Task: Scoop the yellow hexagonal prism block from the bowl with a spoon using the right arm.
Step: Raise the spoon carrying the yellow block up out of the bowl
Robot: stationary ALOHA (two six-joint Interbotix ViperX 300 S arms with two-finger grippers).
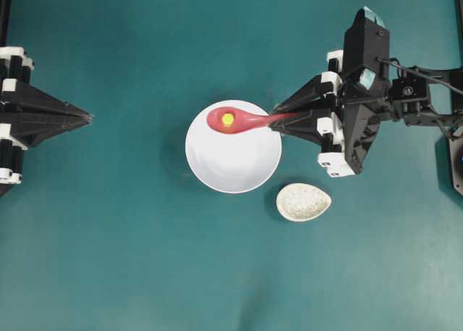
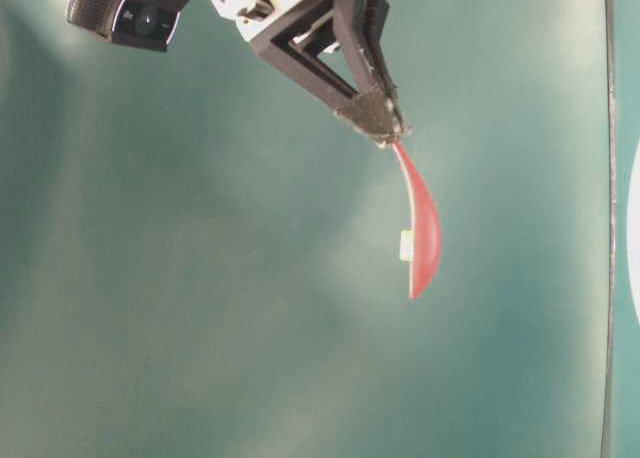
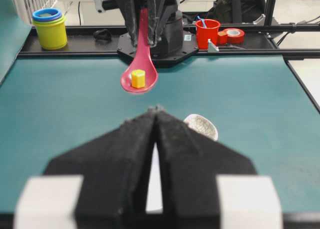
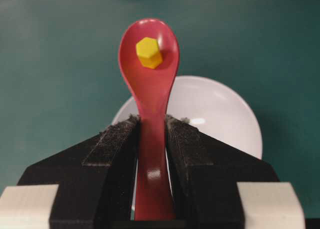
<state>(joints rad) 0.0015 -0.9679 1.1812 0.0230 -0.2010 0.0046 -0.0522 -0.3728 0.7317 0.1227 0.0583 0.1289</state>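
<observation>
Yellow block [image 4: 149,52] sits in the spoon [image 4: 150,89]; my right gripper [image 4: 151,126] grasps its handle above the bowl [image 4: 220,114].

From my station, the overhead view cuts the left gripper [image 1: 88,117] off at the left edge, so I see only its wedge. The right arm [image 1: 405,100] runs out of that frame on the right. In the left wrist view the gripper's own black fingers [image 3: 115,164] are blurred and hide nearly all of the bowl [image 3: 154,184]; only a white sliver shows between them, and they cover part of the speckled spoon rest [image 3: 202,125]. In the right wrist view the spoon [image 4: 150,119] handle shows past the pads, down between the fingers. The table-level view crops the bowl to a pale arc at the right edge.
</observation>
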